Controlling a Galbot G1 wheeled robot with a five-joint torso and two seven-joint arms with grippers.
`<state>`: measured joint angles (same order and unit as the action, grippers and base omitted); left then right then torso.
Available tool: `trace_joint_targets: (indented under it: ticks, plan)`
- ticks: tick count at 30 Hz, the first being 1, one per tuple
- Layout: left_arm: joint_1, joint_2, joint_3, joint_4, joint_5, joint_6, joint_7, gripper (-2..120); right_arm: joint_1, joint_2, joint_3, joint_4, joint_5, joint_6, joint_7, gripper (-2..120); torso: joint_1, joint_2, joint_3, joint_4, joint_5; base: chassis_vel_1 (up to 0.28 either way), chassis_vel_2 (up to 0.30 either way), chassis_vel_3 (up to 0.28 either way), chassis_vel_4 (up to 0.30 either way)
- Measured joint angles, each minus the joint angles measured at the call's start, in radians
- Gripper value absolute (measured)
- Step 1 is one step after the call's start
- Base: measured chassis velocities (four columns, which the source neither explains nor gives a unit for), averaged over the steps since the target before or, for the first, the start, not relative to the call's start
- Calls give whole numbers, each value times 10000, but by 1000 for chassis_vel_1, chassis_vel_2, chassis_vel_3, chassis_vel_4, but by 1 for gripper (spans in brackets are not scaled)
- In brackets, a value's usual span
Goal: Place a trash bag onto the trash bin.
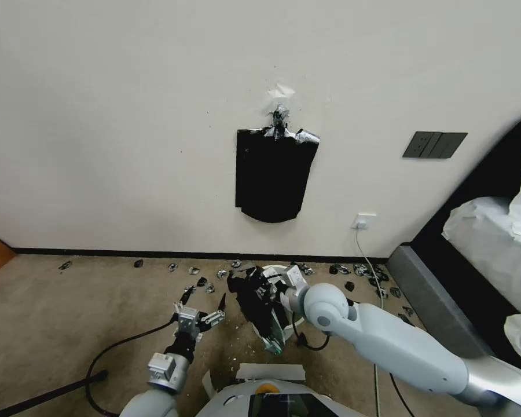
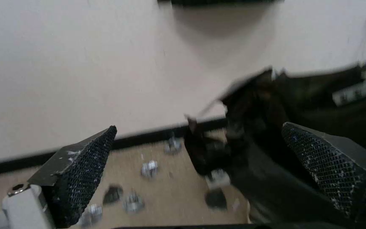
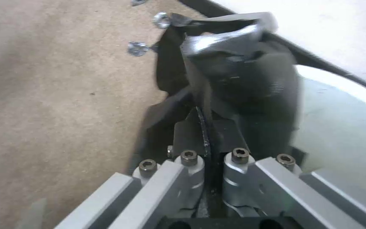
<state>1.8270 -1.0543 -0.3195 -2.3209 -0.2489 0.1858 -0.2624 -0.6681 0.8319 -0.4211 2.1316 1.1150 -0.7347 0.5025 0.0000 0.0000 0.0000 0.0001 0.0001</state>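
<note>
Down by the wall, the right gripper (image 3: 204, 140) pinches the trash bag (image 1: 259, 301), which hangs crumpled over the trash bin (image 3: 340, 127) rim's left edge. Just left, the left gripper (image 1: 198, 315) hovers spread wide, holding nothing.

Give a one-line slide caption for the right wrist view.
Right gripper, jaws shut on the crinkled trash bag, holds it beside the trash bin above the carpet.

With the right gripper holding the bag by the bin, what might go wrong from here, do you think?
1. The right gripper pinches one fold of the trash bag; the thin plastic may slip or tear.
2. The bag hangs bunched beside the trash bin, so its mouth may miss the rim.
3. The open left gripper holds nothing, leaving the bag unspread.
</note>
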Motion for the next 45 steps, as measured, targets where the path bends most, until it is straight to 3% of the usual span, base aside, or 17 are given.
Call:
trace_joint_targets:
  ticks: [2,3,5,6,8,13,16,18,21,22,29,30,33,41,45]
  plan:
    - [-592,367,356,-124,-831,847,-361,100,-40,-58,189,3,-26,2,19,0,0,0,0,-1,-1,0,0,0,0]
    - [-592,367,356,-124,-831,847,-361,100,-40,-58,189,3,-26,2,19,0,0,0,0,-1,-1,0,0,0,0]
    - [-1584,746,732,-99,-1724,1782,-781,100,-115,-185,305,23,-57,4,37,0,0,0,0,-3,-2,0,0,0,0]
    - [-1584,746,732,-99,-1724,1782,-781,100,-115,-185,305,23,-57,4,37,0,0,0,0,-3,-2,0,0,0,0]
    - [-2598,956,1273,84,-2612,2563,-1294,100,-336,-271,497,48,-170,6,44,0,0,0,0,-2,-1,0,0,0,0]
    - [-4161,986,2400,491,-3471,3390,-2151,100,-605,-311,707,66,-293,10,44,0,0,0,1,-4,0,0,0,0,0]
    - [-5282,753,3274,859,-4197,4020,-3109,100,-679,-317,742,74,-366,11,43,0,1,0,1,-2,-1,0,0,0,0]
    - [-5484,683,3415,940,-4315,4131,-3303,100,-685,-320,751,74,-370,12,42,0,1,-1,2,-3,-2,0,0,0,0]
    - [-6315,214,4106,1288,-5972,4759,-5102,100,-678,-338,774,46,-374,12,40,0,1,0,1,0,0,0,0,0,0]
    - [-6315,214,4106,1288,-5972,4759,-5102,100,-678,-338,774,46,-374,12,40,0,1,0,1,0,0,0,0,0,0]
    - [-7038,-619,4514,2188,-7281,4699,-6820,100,-726,-329,793,1,-380,12,12,0,0,0,1,0,0,0,0,0,0]
    - [-7038,-619,4514,2188,-7281,4699,-6820,100,-726,-329,793,1,-380,12,12,0,0,0,1,0,0,0,0,0,0]
    - [-7323,-1065,4537,2724,-8028,4206,-7710,100,-776,-363,851,0,-380,13,-4,0,1,0,1,-1,0,0,0,0,0]
    - [-7552,-1678,4600,3382,-8420,3879,-8188,99,-788,-416,883,29,-377,14,-33,0,0,-1,0,-1,0,0,0,0,0]
    - [-7610,-1888,4619,3480,-8878,3863,-8626,90,-807,-416,906,36,-374,14,-37,0,0,0,0,-1,0,0,0,0,0]
